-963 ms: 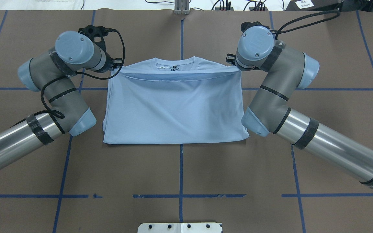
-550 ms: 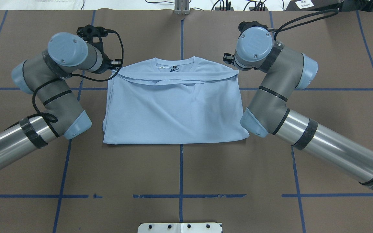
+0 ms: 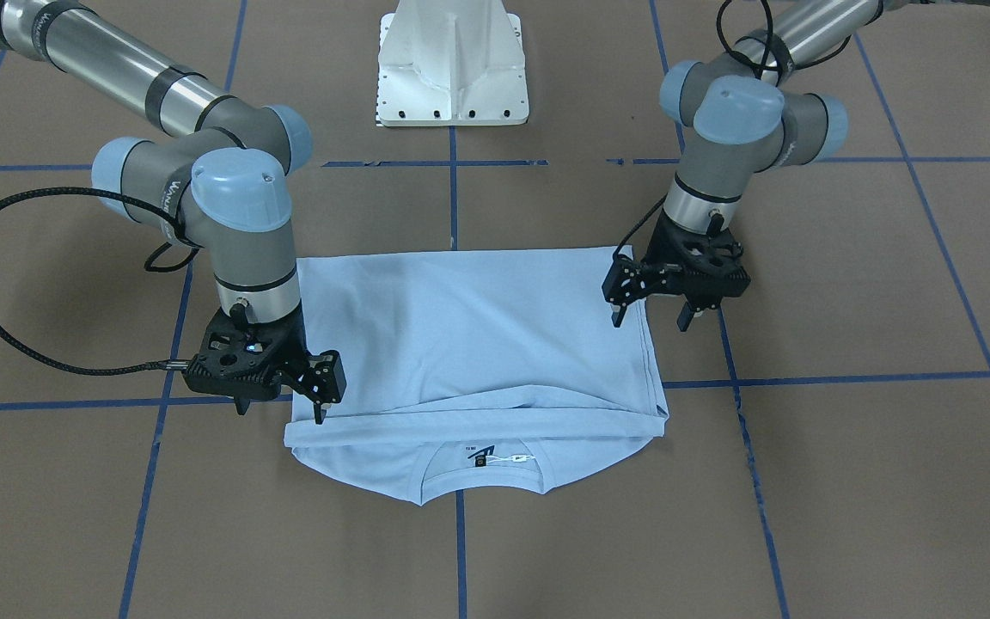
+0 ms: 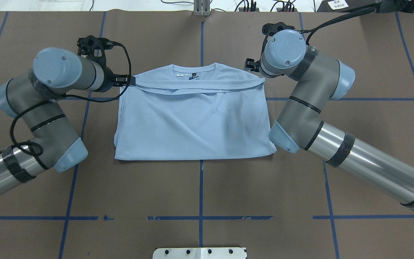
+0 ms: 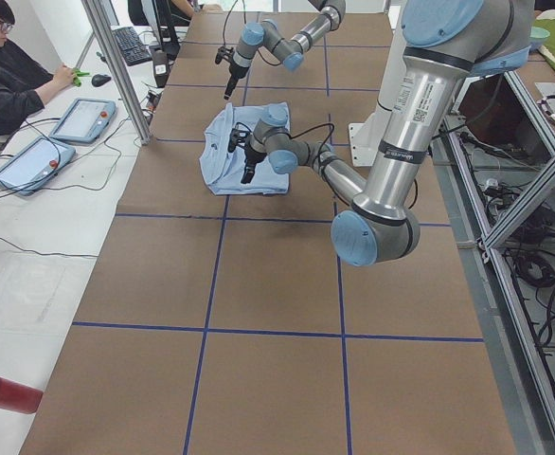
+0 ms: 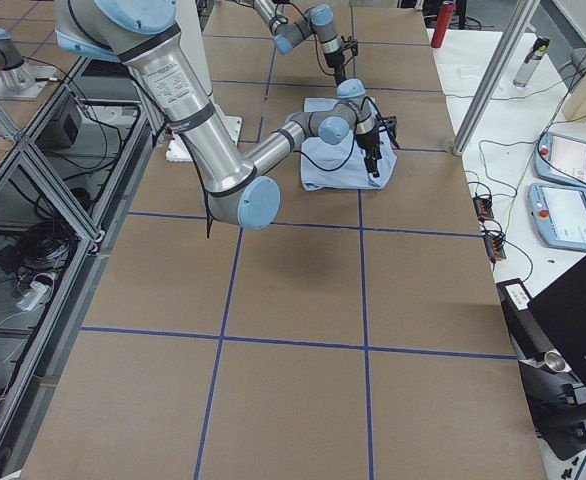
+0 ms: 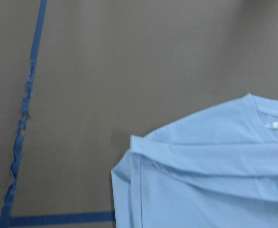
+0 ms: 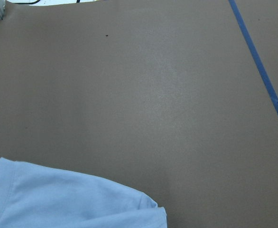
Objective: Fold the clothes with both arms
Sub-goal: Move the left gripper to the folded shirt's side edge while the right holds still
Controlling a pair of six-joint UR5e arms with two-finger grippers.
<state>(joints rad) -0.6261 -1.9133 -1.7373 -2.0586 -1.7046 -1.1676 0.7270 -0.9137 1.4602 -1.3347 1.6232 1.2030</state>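
Table (image 4: 264,187), overhead view. At centre, T-shirt (image 4: 192,126) lies folded flat, hem near collar. Likely soft, light and limp; best pinched at outer fold corners. Left gripper (image 3: 651,325) and right gripper (image 3: 280,414) flank it, jaws apart, empty.
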